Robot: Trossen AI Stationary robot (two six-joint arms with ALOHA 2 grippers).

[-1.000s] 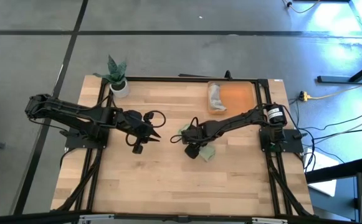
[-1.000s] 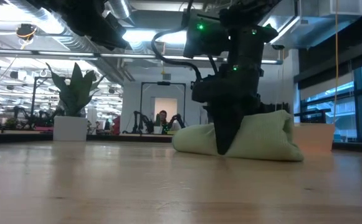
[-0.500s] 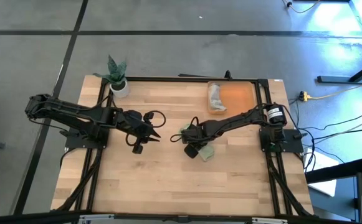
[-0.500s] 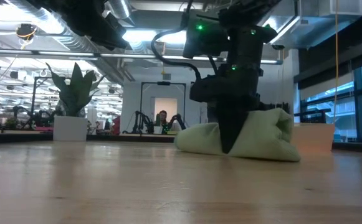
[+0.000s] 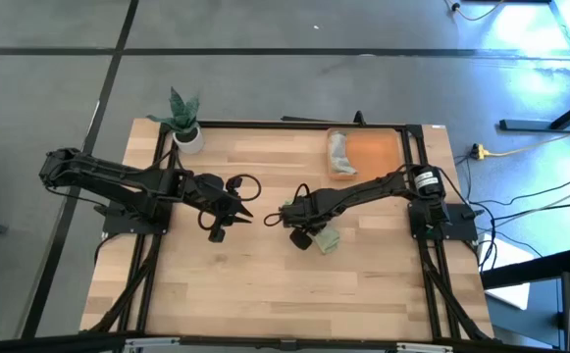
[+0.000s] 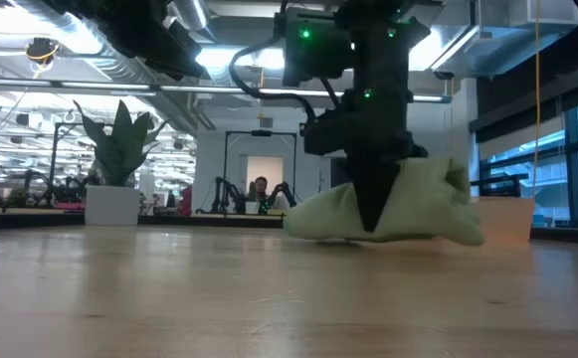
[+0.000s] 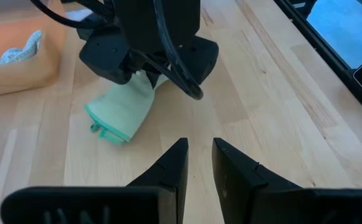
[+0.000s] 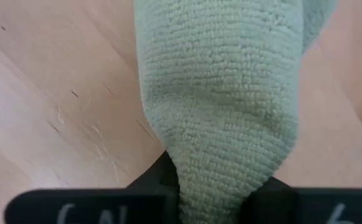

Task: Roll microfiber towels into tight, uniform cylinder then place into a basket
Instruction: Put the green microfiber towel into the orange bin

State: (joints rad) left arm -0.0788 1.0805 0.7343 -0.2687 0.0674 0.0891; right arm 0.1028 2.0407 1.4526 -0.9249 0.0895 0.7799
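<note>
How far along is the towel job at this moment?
Done: the rolled light grey microfiber towel lies in the shallow orange basket. In hand: the right gripper pinches the rolled light green microfiber towel. Left: placing it in the basket. The left gripper waits mid-table.

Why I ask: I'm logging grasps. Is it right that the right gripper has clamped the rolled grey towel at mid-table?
Not quite: the towel clamped in the right gripper is the light green towel, as the right wrist view shows. The grey towel lies in the orange basket, seen in the high view.
</note>
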